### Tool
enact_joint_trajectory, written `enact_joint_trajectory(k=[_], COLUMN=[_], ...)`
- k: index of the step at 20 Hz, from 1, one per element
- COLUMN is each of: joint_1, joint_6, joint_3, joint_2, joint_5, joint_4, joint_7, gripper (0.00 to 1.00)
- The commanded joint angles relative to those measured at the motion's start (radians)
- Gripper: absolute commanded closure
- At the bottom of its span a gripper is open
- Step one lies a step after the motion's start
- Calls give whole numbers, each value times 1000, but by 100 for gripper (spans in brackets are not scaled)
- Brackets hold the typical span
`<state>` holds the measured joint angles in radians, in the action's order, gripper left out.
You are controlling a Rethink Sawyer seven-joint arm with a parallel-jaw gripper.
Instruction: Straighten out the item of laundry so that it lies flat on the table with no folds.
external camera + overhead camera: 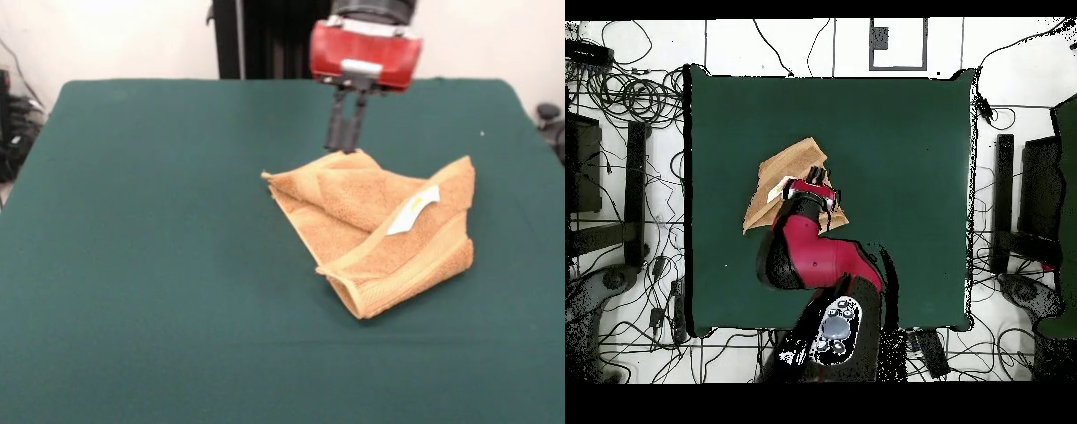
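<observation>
The table (159, 265), draped in dark green cloth, fills nearly the whole front view and is far bigger than anything on it. In the overhead view the red and black arm (805, 255) reaches from the robot's base at the table's lower edge up over the cloth, and covers part of the towel.

The towel (375, 234) — orange-tan terry — lies on the table right of its middle in the front view, closer to the table's right edge than to its left. It is not flat: it sits rumpled in an uneven shape, with one thick flap folded over the rest and a raised hump at its far side. A woven border band runs along the doubled front edge, which curls under at the corner nearest the camera. A white label (413, 210) with a small gold mark lies on the upper flap, near the towel's right corner.

The gripper (344, 146) hangs below a red housing, directly above the towel's far hump. Its two dark fingers (335, 119) point down side by side, drawn close together with only a thin gap — nothing is held between them. The tips end just at the hump's crest; whether they touch the terry cannot be told.
</observation>
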<state>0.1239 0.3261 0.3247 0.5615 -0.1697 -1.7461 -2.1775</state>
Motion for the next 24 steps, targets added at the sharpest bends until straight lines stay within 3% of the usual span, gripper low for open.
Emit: enact_joint_trajectory(k=[1,12,20,24], joint_1=[-56,-102,-197,-280], joint_6=[-83,-63,-297,-346], joint_3=[-134,-177,-304,-407], joint_2=[-92,-98,-51,-20], joint_5=[-140,-217,-283,-353], joint_4=[40,44,29,-4], joint_7=[10,-53,33,77], gripper=[100,100,100,100])
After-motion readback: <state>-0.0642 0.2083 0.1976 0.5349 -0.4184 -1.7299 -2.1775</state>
